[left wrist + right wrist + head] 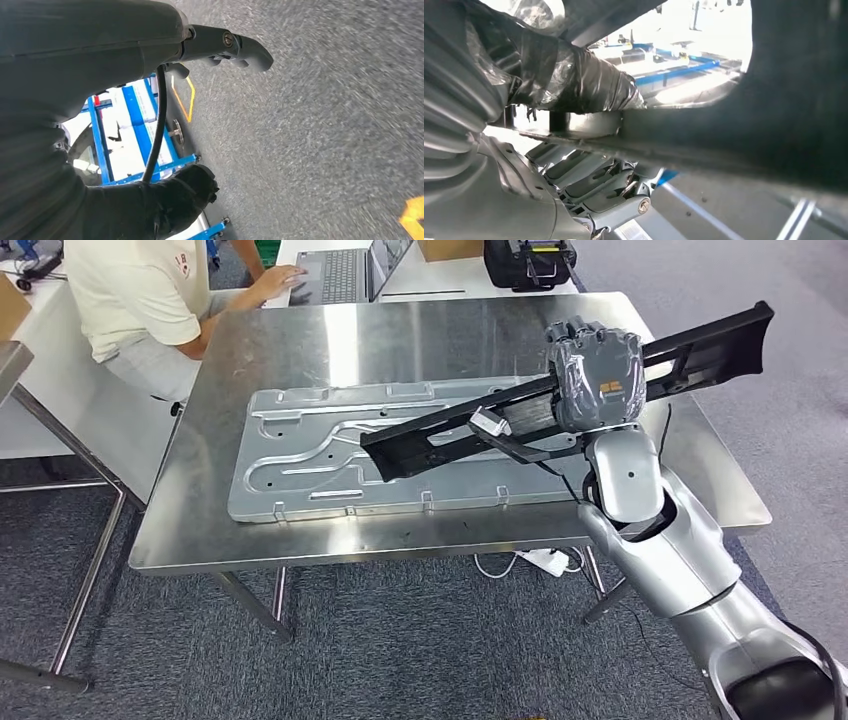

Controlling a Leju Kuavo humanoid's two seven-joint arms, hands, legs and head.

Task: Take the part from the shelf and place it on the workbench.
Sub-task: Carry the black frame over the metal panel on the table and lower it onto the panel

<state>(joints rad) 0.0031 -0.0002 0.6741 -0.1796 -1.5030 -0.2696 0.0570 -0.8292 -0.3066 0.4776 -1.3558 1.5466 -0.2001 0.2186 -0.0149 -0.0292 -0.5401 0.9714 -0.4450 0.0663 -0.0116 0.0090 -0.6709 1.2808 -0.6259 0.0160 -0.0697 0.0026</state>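
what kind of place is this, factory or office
Likely a factory-style workshop or test lab: a stainless steel workbench holds a stamped metal panel, the right hand grips a long black part, and a person uses a laptop.

At lower right of the head view, a silver jointed arm [665,540] with dark joint gaps ends in a grey, plastic-wrapped right hand [596,375] bearing an orange marking.

Panel [330,455] mid-workbench [420,325] (bare steel around)

Part [560,390] above plate [300,455] on workbench [420,330]
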